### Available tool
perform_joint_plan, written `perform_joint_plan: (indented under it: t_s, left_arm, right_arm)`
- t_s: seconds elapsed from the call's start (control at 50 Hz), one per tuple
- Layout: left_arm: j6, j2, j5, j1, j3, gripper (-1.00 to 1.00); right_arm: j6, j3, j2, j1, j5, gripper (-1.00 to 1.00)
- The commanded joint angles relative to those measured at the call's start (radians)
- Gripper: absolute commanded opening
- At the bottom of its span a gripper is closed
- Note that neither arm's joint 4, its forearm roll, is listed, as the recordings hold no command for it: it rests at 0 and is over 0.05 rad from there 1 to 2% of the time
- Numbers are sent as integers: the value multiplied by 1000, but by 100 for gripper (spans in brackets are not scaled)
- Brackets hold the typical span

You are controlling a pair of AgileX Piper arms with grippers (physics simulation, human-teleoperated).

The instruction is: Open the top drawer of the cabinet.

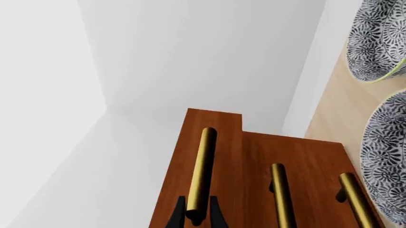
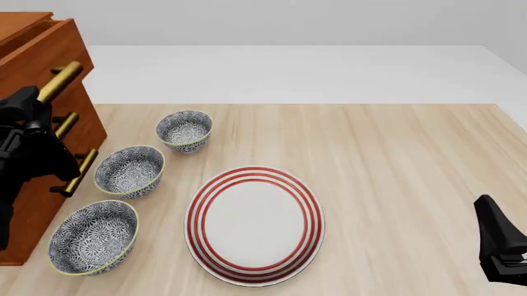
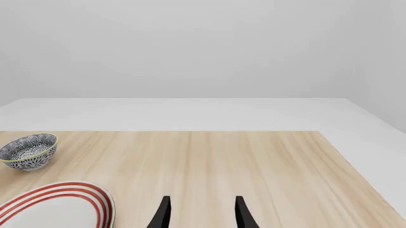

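Clearly clamped left fingers around top drawer handle, pulled out at bench's nine o'clock; right fingers parted, empty; no writing.

No text, label, brand, number or sign is showing anywhere in these views; nothing readable is appearing on any surface.

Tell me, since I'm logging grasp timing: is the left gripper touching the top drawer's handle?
Touching. In the left wrist view the left gripper has a black finger on each side of the brass handle of the top drawer, no gap showing.
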Motion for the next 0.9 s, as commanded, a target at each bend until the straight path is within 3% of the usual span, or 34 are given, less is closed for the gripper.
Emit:
perform_joint_plan:
  t_s: [0.02,0.48,0.9]
  left_arm:
    - [16,47,98,-17,74,-100]
    - [56,67,72,-48,91,-100]
    - [51,73,80,-67,92,-100]
  right_arm:
    - [0,0,0,0,0,100]
    - [0,0,0,0,0,100]
    - [0,0,0,0,0,100]
